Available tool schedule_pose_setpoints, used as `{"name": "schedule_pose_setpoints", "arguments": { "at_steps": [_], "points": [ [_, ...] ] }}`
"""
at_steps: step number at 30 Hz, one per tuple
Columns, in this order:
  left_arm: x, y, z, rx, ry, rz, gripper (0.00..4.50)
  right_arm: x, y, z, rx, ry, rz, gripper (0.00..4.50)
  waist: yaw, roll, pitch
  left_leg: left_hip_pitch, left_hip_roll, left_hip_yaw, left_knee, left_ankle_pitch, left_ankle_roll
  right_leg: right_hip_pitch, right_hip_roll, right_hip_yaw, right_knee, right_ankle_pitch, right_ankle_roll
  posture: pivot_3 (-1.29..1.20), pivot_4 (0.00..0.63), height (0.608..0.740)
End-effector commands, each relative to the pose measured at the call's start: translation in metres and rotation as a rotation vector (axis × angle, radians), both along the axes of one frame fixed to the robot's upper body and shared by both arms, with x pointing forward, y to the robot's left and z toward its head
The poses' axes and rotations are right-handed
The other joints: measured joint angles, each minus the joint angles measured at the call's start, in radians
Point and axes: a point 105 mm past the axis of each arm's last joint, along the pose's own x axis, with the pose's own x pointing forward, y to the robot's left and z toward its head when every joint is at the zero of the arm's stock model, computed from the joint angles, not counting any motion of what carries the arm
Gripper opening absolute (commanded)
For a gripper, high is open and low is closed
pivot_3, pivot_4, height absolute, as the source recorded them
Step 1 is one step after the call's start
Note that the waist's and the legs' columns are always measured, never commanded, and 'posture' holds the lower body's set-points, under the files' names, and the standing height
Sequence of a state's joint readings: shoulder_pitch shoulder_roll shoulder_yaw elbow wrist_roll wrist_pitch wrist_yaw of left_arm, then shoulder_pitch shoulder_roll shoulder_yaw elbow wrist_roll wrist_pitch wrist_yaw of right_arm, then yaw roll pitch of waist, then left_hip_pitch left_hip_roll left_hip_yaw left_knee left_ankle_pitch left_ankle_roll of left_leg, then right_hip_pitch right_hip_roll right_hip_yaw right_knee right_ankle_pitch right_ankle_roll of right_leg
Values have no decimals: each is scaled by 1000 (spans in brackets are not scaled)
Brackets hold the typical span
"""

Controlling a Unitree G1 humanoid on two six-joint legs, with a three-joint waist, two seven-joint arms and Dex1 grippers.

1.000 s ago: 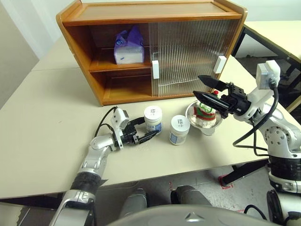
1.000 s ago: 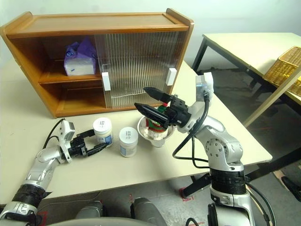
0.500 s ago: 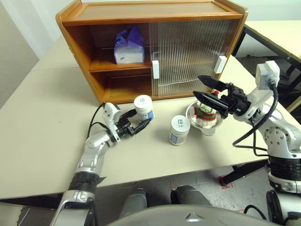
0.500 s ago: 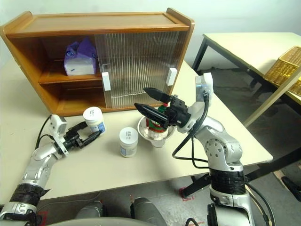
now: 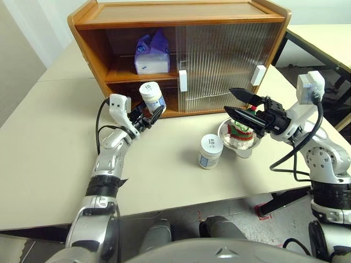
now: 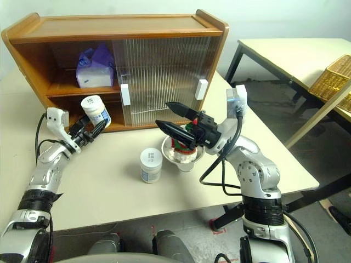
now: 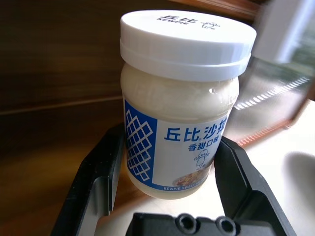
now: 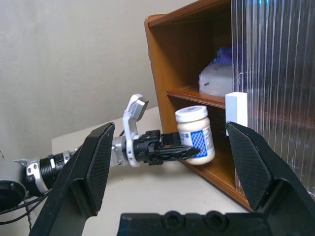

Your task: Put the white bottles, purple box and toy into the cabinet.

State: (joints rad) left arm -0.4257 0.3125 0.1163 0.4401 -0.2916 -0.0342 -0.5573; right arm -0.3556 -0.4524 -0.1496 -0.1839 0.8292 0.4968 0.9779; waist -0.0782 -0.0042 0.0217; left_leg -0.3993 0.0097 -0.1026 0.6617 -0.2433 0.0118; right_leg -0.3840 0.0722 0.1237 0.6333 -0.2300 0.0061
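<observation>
While my right gripper (image 5: 237, 104) hung open over the toy (image 5: 240, 129), my left gripper (image 5: 149, 115) had lifted one clamped white bottle (image 5: 152, 98) from the table to the cabinet (image 5: 181, 22) opening just ahead.

Silver arms w/ black joint bands, black cables looping off wrists, white camera blocks, black two-finger left gripper (image 5: 152, 114) & right gripper (image 5: 237, 102).

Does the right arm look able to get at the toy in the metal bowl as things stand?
Probably yes. The right gripper hangs open just above the toy, which sits uncovered in the metal bowl. Nothing lies between them, and the white bottle on the table stands off to the side.
</observation>
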Motion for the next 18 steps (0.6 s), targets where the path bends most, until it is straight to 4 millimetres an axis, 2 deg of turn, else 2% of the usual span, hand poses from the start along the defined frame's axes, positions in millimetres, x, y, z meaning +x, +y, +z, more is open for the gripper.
{"name": "schedule_pose_setpoints", "arguments": {
  "at_steps": [1, 9, 18],
  "points": [
    [8, 3, 0, 15, -2, 43, 3057, 0, -1, 2, -1, -12, -1, 4500, -1, 0, 0, 0, 0, 0, 0, 0, 0, 0, 0, 0, 0, 0, 0, -129, 27, 740],
    [17, -2, -12, 51, 21, 93, 3057, 0, 0, 2, 0, -15, -2, 4500, -1, 0, 0, 0, -2, 0, 1, 1, 1, 1, 0, 0, 0, 1, 2, -131, 26, 740],
    [36, -11, -15, 84, 19, 180, 3057, -1, 0, 3, -3, -14, -2, 4500, -2, -2, 1, 0, -4, 1, 2, 6, 6, 2, 0, 1, -1, 0, 5, -137, 36, 740]
  ]
}}
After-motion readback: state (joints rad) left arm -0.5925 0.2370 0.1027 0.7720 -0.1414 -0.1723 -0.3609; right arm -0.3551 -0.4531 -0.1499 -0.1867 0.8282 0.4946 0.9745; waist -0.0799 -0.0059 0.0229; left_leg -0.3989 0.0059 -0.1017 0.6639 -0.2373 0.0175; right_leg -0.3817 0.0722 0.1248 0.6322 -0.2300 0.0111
